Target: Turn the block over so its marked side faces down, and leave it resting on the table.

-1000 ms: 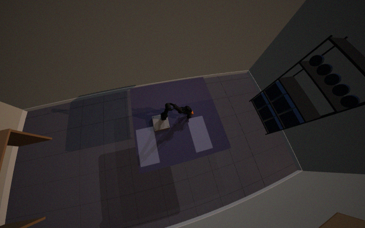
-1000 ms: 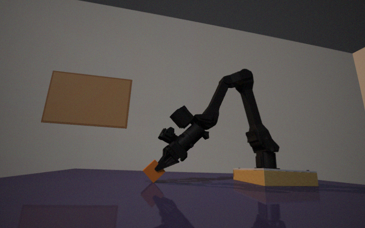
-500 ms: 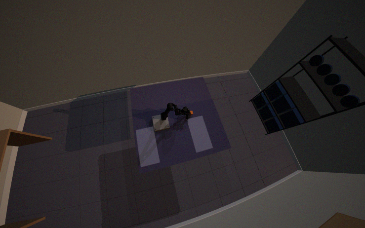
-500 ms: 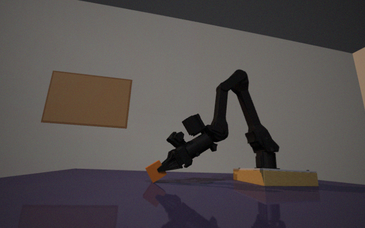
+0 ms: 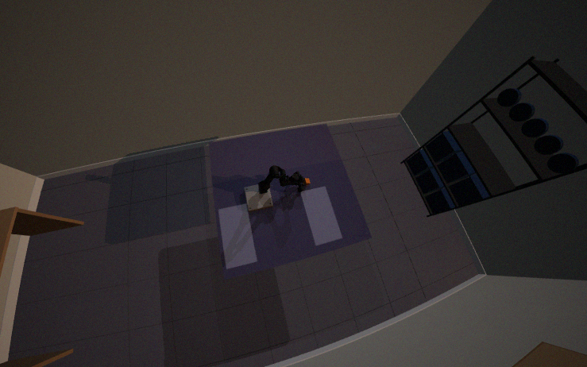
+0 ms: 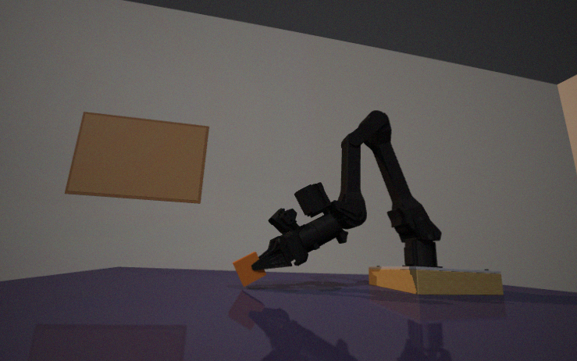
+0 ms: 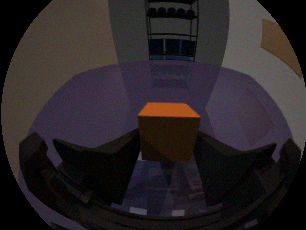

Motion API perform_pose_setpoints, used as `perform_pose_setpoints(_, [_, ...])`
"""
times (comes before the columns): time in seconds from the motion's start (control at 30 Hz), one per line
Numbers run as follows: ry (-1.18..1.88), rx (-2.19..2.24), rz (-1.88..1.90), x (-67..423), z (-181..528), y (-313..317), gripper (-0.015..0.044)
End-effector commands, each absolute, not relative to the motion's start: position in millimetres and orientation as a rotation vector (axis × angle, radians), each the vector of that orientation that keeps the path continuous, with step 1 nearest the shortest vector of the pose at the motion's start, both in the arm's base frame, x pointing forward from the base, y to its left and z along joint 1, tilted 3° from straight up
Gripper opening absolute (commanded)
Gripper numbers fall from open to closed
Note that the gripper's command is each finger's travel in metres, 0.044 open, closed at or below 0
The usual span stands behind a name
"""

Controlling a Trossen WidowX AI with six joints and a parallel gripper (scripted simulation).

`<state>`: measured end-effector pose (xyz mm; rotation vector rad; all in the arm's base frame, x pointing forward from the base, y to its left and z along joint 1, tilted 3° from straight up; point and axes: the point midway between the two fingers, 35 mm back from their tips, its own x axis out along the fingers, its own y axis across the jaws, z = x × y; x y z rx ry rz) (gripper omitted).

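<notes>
The orange block [image 5: 307, 180] [image 6: 244, 270] [image 7: 168, 137] is held tilted, with one lower edge very close to the purple table [image 5: 281, 141] [image 6: 102, 305] [image 7: 75, 110]. Whether that edge touches the table I cannot tell. My gripper [image 5: 304, 182] [image 6: 257, 266] [image 7: 167, 131] is shut on the block, with one finger on each side, and slants down and outward to it. In the wrist view the block's upper face is bright orange and the face toward the camera is darker. No mark shows on the visible faces; the other faces are hidden.
The arm's base board [image 5: 259, 202] [image 6: 458, 281] stands on the table behind the gripper. Two pale rectangles [image 5: 238, 239] [image 5: 325, 218] show on the tabletop, one of them close beside the block. A tall rack [image 5: 511, 184] [image 7: 172, 37] stands beyond the table.
</notes>
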<state>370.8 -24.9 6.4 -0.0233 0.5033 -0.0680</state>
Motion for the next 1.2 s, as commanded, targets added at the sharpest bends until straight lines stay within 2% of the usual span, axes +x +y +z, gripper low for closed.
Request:
perform_pose_setpoints(0.0, [0.495,-0.028,-0.063,371.5,7.9,-24.3,0.0])
perform_pose_setpoints(0.1, [0.495,-0.028,-0.063,371.5,7.9,-24.3,0.0])
perform_pose_setpoints(0.67, [0.495,-0.028,-0.063,371.5,7.9,-24.3,0.044])
perform_pose_setpoints(1.17, [0.495,-0.028,-0.063,371.5,7.9,-24.3,0.044])
